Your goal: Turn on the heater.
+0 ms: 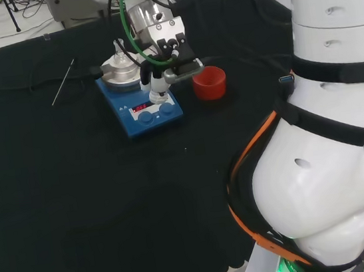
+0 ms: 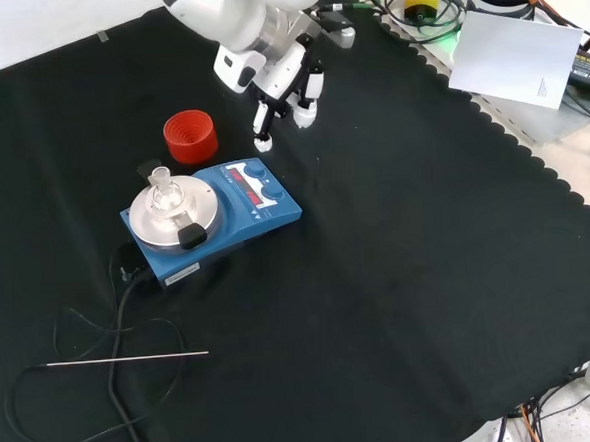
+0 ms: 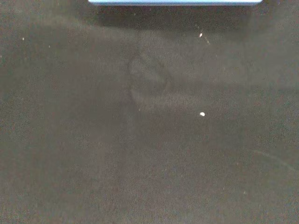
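Observation:
The heater point(image 1: 140, 112) is a blue box with a round silver plate and two knobs, and its red display is lit. A small clear glass flask point(image 1: 118, 55) stands on the plate. In the front view the heater point(image 2: 215, 221) lies left of centre with the flask point(image 2: 164, 193) on it. My hand point(image 1: 164, 44) hangs over the heater's knob end, nearly closed, with one finger point(image 1: 156, 90) slanting down at the front panel by the knobs. From the front, the hand point(image 2: 284, 73) is just above and beyond the heater, with that finger point(image 2: 264, 133) over a knob point(image 2: 256, 170). The wrist view catches a strip of the heater's blue edge point(image 3: 175, 2).
A red ribbed ring point(image 1: 209, 83) stands right of the heater, close under the hand; the front view has this ring point(image 2: 191, 136) behind the heater. A thin metal rod point(image 2: 128, 359) and the heater's black cable point(image 2: 115, 312) lie nearer the front. White paper point(image 2: 515, 52) lies beyond the cloth's scalloped edge.

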Motion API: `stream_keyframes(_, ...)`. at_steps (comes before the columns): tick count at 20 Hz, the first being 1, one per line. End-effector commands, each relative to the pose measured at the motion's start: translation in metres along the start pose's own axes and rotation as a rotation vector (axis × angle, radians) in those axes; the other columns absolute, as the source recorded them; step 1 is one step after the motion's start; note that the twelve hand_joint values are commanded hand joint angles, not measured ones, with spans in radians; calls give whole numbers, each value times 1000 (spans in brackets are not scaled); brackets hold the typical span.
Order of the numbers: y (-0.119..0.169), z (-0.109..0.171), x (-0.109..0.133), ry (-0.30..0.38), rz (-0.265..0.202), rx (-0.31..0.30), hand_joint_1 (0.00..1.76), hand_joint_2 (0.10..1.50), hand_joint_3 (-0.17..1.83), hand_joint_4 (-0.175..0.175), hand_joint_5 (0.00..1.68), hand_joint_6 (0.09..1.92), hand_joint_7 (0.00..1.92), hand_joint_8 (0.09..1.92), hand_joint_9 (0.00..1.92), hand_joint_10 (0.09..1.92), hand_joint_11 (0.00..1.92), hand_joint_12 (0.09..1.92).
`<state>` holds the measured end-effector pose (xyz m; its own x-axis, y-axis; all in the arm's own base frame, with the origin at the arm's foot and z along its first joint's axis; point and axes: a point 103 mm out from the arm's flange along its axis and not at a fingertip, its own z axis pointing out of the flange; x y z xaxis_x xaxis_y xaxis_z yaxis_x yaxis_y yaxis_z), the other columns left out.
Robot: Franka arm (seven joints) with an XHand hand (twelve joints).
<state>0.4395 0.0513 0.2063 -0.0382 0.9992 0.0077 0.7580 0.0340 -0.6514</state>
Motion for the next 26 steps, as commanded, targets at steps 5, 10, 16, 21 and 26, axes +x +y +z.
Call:
stream_keyframes(5, 5, 8, 11, -25, -15, 98, 1439, 1246, -175, -15, 321, 149, 1578, 1920, 1804, 1817, 1920, 1517)
stream_keyframes(10, 8, 14, 19, -42, -22, 149, 1446, 1249, -175, -11, 309, 114, 1581, 1920, 1807, 1819, 1920, 1527)
stream_keyframes(16, 12, 21, 19, -59, -21, 171, 1448, 1250, -175, -9, 300, 100, 1581, 1920, 1807, 1820, 1920, 1535)
stream_keyframes(21, 17, 24, 13, -63, -14, 174, 1448, 1250, -175, -4, 276, 87, 1581, 1920, 1808, 1820, 1920, 1538)
stream_keyframes(26, 20, 25, 16, -74, -10, 181, 1448, 1250, -175, -1, 255, 87, 1581, 1920, 1808, 1819, 1920, 1540)
